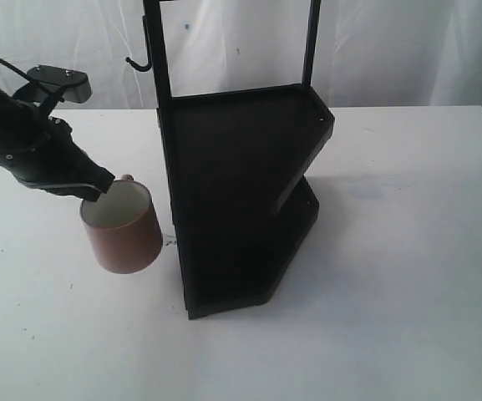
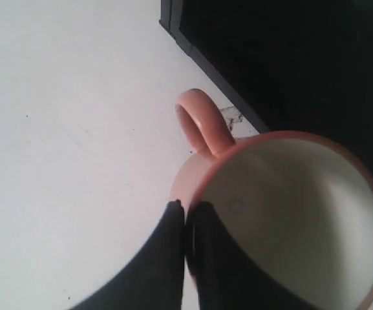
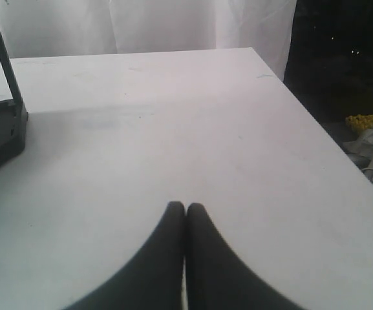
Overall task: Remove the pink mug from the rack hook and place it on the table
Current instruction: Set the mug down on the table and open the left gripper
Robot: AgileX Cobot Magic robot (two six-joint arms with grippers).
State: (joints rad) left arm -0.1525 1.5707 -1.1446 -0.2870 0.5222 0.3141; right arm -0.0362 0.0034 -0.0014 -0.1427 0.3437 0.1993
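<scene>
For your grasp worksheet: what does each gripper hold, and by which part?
Left gripper pinches the dusty-pink ceramic mug by its rim; right gripper holds nothing.

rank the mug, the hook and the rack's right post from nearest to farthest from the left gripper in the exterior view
1. mug: rim clamped by the left gripper, low on the left.
2. hook: higher up, jutting from the left post.
3. right post: farthest, over on the right side.

Wrinkled white curtain backdrop [image 1: 408, 50], soft even light, dark gap [image 3: 341, 64] alongside.
</scene>
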